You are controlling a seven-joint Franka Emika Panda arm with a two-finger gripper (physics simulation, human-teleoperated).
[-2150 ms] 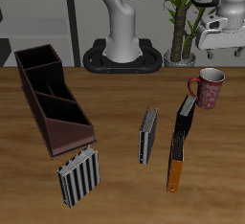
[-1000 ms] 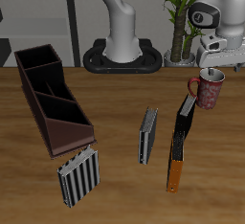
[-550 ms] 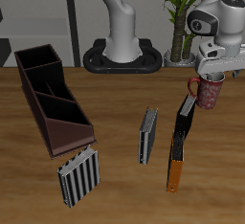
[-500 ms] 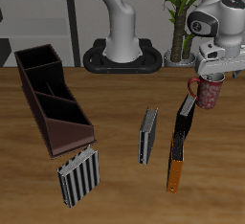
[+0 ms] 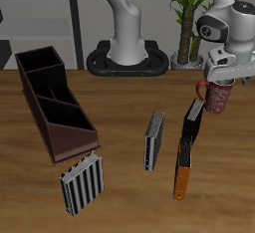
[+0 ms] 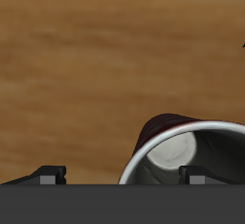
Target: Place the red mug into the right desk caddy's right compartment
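The red mug (image 5: 217, 98) stands upright on the table near the back, its handle toward the table's middle. My gripper (image 5: 221, 79) hangs just above its rim, open. In the wrist view the mug's white inside (image 6: 177, 154) and pale rim show close up. One fingertip (image 6: 196, 175) sits over the mug's opening and the other fingertip (image 6: 50, 174) outside its wall, with my gripper (image 6: 122, 176) not closed on it. The right desk caddy (image 5: 40, 106), long and dark brown, lies across the table from the mug. Its right compartment (image 5: 38, 64) is the plain far end section.
A black-and-white striped book (image 5: 80, 182) stands by the caddy's near end. A dark book (image 5: 152, 140) stands on edge mid-table. A black book and another with an orange spine (image 5: 187, 147) stand just in front of the mug. A plant (image 5: 184, 18) and the robot base (image 5: 126, 56) are behind.
The gripper has come down from above and behind the mug until it is right over the rim. The mug, caddy and books have not moved.
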